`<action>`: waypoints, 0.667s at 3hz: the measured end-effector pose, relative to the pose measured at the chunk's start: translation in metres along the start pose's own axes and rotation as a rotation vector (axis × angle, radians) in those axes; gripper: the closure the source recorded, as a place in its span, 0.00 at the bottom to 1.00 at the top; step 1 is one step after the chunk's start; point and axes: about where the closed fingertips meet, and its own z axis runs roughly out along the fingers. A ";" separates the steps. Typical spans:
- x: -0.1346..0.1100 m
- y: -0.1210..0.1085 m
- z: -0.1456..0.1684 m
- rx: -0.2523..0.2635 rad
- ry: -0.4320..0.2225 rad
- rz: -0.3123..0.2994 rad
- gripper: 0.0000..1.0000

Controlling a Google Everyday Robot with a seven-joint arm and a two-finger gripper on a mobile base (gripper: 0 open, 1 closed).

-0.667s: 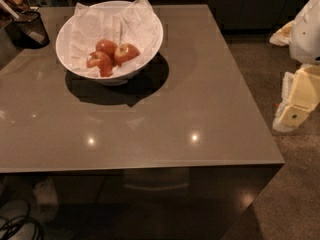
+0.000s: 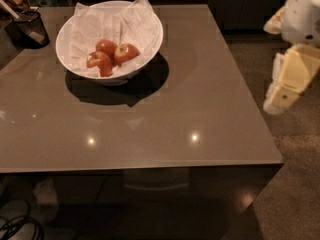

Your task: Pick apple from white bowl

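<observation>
The white bowl (image 2: pixel 150 31) stands at the far left of the brown table, lined with crumpled white paper. Three red apples lie in it. The apple (image 2: pixel 127 53) with a pale patch around its stem hollow is the right one; two more evenly red apples (image 2: pixel 101 62) lie to its left. My gripper (image 2: pixel 289 81), a pale yellowish piece below a white arm segment, hangs at the right edge of the view, beyond the table's right edge and far from the bowl. It holds nothing that I can see.
A small dark mesh cup (image 2: pixel 30 28) with utensils stands at the far left corner of the table (image 2: pixel 190 109). Carpeted floor lies to the right. Cables lie on the floor at the bottom left.
The gripper and arm have risen slightly at the right of the view. Bowl and apples have not moved.
</observation>
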 end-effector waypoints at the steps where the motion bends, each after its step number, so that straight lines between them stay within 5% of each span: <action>1: -0.033 -0.029 -0.004 -0.037 -0.038 -0.001 0.00; 2: -0.069 -0.049 -0.004 -0.032 -0.061 -0.047 0.00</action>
